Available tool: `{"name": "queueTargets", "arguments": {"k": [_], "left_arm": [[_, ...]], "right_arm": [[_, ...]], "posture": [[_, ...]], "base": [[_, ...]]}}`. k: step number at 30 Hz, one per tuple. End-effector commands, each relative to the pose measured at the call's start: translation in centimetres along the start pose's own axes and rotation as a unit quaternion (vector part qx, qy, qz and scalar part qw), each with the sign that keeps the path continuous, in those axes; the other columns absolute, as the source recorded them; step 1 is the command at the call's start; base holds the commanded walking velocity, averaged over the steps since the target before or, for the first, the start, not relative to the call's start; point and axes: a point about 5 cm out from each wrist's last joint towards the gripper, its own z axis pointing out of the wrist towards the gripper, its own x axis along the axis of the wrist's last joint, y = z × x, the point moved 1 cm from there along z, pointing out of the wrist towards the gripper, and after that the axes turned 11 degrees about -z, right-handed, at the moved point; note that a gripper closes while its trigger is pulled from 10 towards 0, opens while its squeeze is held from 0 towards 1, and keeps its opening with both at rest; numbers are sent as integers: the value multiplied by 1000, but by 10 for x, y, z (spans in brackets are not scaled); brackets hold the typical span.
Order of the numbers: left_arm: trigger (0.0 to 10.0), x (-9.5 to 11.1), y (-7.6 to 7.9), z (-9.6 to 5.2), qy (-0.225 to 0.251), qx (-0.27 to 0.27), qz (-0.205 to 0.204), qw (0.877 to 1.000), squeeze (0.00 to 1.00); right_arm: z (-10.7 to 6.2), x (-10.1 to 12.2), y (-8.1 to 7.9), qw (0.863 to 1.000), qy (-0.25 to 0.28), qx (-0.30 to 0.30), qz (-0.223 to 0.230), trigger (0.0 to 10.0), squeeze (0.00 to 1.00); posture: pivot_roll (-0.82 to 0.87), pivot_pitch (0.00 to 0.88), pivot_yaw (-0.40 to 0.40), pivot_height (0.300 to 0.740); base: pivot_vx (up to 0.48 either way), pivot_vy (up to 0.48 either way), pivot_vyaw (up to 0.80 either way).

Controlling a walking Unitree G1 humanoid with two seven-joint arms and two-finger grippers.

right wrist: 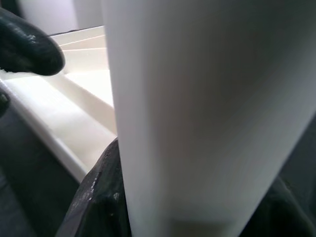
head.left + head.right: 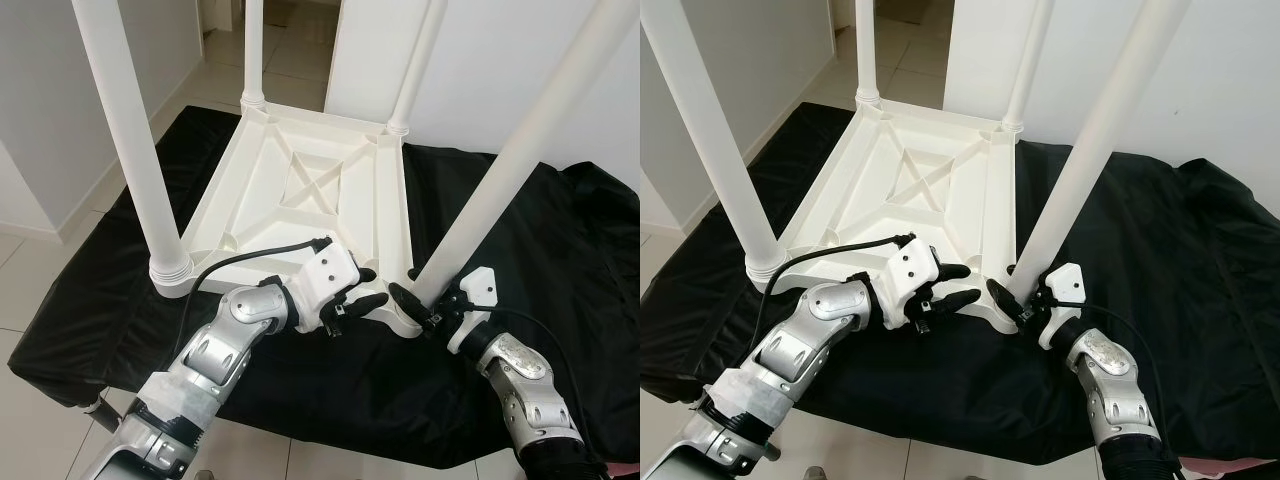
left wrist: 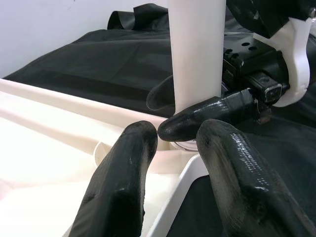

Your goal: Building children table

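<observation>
The right gripper (image 2: 428, 300) has its black fingers closed around the base of the near right leg (image 2: 500, 170), just above its socket. Beside that leg, the left gripper (image 2: 362, 296) rests partly open over the near edge of the table top (image 2: 300, 190), holding nothing. The white table lies upside down on a black cloth (image 2: 560, 260), and all four legs stand upright in their corners, so assembly looks nearly done; this last leg probably still needs tightening. The left wrist view shows one right finger (image 3: 207, 116) pressed against the leg, while the right wrist view is mostly filled by the leg's white surface, with black fingers and part of the table top beside it.
</observation>
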Motion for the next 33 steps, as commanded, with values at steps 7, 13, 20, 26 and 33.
{"name": "queueTargets", "arguments": {"k": [7,13,20,26,33], "left_arm": [[10000,-7,1,2,-2,5,-4,1000,0],[10000,-11,2,1,-5,0,-10,1000,0],[10000,-14,0,-1,-10,4,-12,1000,0],[10000,-11,8,2,-3,-11,-20,1000,0],[10000,-13,14,0,-8,-24,-23,999,0]], "right_arm": [[-3,-14,-7,992,-55,-113,-6,10000,0],[-1,-15,-9,970,-60,-232,48,10000,0],[1,-13,-18,927,-88,-355,87,10000,0],[18,1,-30,925,-80,-358,96,10000,0],[18,18,-31,941,-32,-325,82,10000,0]], "posture": [[-86,0,-105,740],[-98,0,-103,740],[-111,0,-89,740],[-120,0,-75,740],[-120,0,-65,740]], "base": [[0,0,0],[0,0,0],[0,0,0],[0,0,0],[0,0,0]]}}
